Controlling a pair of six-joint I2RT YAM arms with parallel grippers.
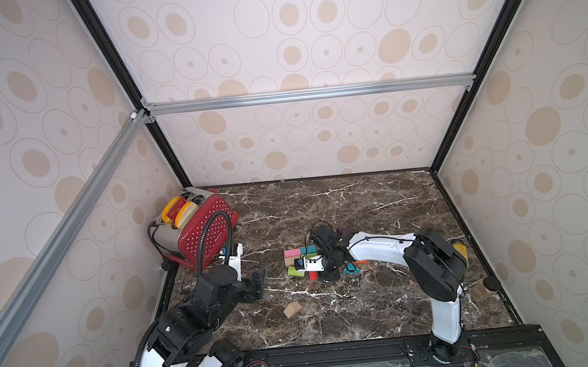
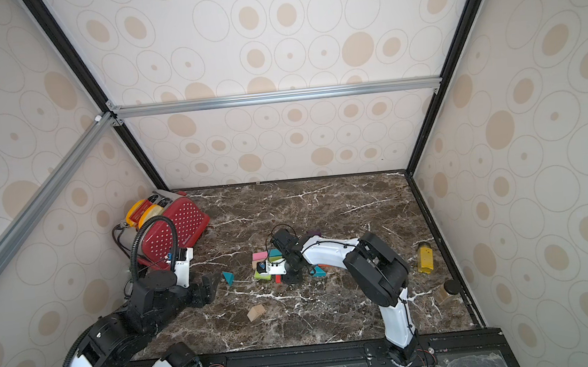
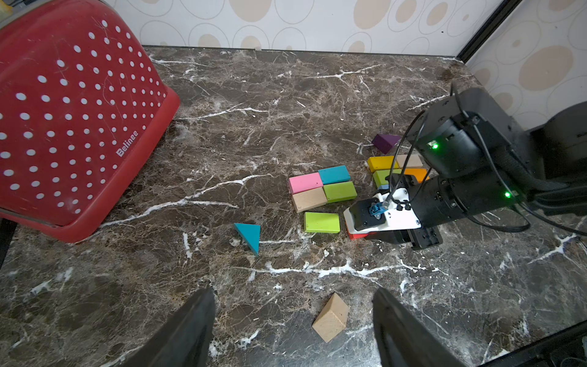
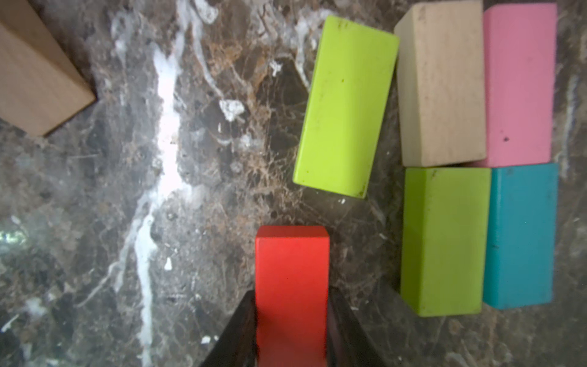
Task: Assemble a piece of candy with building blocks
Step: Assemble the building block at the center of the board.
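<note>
Blocks clustered mid-table on dark marble top [image 3: 286,95]. Right gripper [image 4: 291,321] clamped on red block [image 4: 291,270], low over table just beside lone green block [image 4: 346,108]. Pink [image 4: 521,82], tan [image 4: 441,85], green [image 4: 444,238], teal [image 4: 521,235] blocks packed touching in two-by-two patch. Left gripper [image 3: 293,321] spread wide, empty, tan wedge [image 3: 331,317] on the table below. Teal wedge [image 3: 249,235] near, apart. Red toaster [image 3: 70,120] at side.
</note>
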